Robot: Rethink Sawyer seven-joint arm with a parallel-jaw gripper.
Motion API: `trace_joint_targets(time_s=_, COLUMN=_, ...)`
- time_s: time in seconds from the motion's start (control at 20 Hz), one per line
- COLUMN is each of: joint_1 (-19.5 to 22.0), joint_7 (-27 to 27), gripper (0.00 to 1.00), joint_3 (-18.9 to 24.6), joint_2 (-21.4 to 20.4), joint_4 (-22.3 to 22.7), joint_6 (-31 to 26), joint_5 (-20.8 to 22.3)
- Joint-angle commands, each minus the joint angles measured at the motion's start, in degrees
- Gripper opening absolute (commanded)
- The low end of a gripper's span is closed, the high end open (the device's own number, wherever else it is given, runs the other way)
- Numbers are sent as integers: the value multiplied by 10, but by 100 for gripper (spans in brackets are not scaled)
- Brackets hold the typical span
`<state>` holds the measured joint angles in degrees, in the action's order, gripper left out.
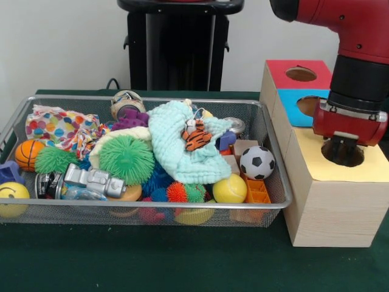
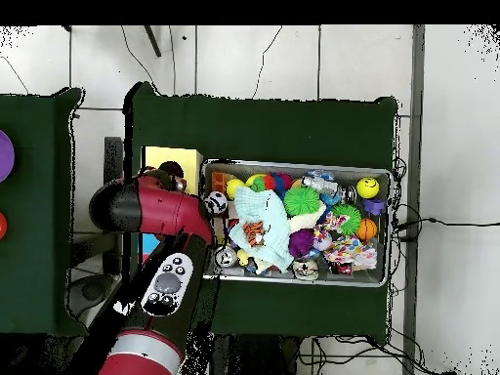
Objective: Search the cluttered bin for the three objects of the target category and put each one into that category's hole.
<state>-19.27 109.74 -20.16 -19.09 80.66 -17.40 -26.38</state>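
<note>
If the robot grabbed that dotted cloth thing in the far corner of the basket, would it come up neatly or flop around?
The dotted fabric piece lies crumpled in loose folds, so it would probably sag and drape rather than hold a shape. It looks thin, so it is likely light. It rests against the orange basketball and spiky green ball, so a lift may nudge them or make them roll.

On the bench (image 1: 182, 267) the bin (image 1: 152, 206) lies left of the boxes in the front view — the pincer (image 1: 343, 152) sits over the nearest box's hole (image 1: 344, 159).
</note>
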Motion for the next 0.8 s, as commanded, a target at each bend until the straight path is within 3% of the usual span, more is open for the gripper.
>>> trace_joint_targets(time_s=0.05, joint_1=14, joint_7=111, gripper=0, joint_3=39, joint_2=-35, joint_4=63, joint_6=-97, joint_5=-5)
trace_joint_targets(time_s=0.4, joint_1=12, joint_7=105, gripper=0, joint_3=21, joint_2=-104, joint_4=76, joint_6=-187, joint_5=4)
trace_joint_targets(time_s=0.6, joint_1=32, joint_7=81, gripper=0, joint_3=30, joint_2=-129, joint_4=81, joint_6=-202, joint_5=8)
trace_joint_targets(time_s=0.8, joint_1=62, joint_7=40, gripper=0, joint_3=43, joint_2=-142, joint_4=99, joint_6=-177, joint_5=23)
